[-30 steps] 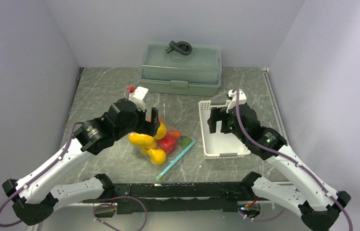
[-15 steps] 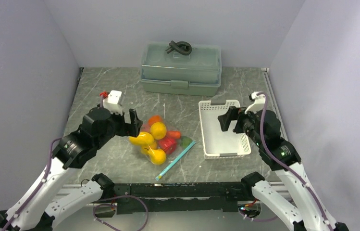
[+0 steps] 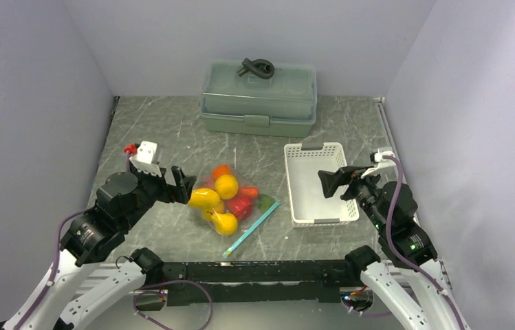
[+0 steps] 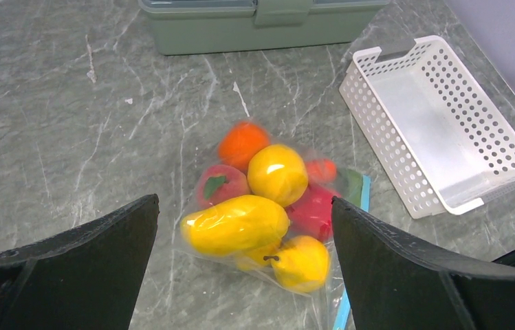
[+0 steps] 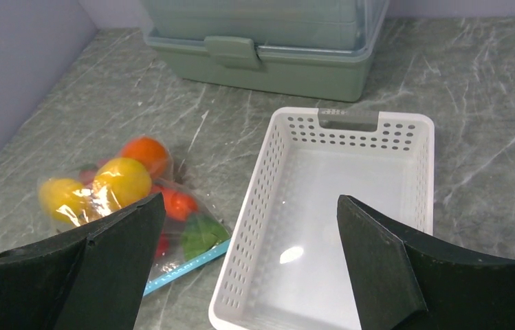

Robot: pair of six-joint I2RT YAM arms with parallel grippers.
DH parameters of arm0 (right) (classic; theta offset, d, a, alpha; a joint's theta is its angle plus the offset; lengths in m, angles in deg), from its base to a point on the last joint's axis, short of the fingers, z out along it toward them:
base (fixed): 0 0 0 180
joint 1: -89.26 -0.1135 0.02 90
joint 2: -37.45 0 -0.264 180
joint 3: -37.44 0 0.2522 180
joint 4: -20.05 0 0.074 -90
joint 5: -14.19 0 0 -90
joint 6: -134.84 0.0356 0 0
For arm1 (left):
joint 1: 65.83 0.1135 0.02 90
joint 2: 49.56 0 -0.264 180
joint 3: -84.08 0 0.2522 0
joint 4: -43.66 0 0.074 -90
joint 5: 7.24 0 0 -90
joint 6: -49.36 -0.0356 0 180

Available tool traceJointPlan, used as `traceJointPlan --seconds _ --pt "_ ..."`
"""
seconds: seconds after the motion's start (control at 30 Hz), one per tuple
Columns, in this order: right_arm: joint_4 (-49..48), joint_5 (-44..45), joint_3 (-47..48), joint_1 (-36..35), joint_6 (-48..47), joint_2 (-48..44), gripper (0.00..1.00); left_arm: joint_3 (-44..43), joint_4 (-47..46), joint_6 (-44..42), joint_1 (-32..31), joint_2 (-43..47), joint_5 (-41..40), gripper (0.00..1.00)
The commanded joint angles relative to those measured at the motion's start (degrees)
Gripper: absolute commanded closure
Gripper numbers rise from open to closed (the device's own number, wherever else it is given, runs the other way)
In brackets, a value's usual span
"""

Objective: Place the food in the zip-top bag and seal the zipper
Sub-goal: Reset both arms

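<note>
**Top external view**
- Zip-top bag: clear, lying flat on the table at mid-field, just left of the white lattice basket.
- Food: yellow, orange, red and green pieces bunched inside the bag.
- Zipper: teal-blue strip along the bag's near-right edge. Whether it is pressed closed cannot be told.
- Left gripper: jaws spread wide, grasping nothing, just beside the bag's left edge.
- Right gripper: jaws spread wide, grasping nothing, by the basket's right wall.
- Grey-green lidded box: at the back, with a dark knotted item on its lid.

**Left wrist view**
- The bag is framed between the two fingers.
- A pinkish-red piece with a green leaf shows here.

**Right wrist view**
- Basket interior, its handle slot and the box latch show.
- The left finger hides part of the bag.
</note>
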Motion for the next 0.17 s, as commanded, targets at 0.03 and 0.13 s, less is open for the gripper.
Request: traceJointPlan --seconds 0.03,0.13 --pt "-3.89 -0.86 -0.07 -0.16 -0.94 -0.3 0.0 -0.2 -1.08 -0.63 0.21 -0.76 -0.03 0.0" --pt "-3.81 -1.07 0.1 -0.18 -0.82 0.38 0.0 -0.3 -1.22 -0.44 0.3 -1.07 1.15 0.0"
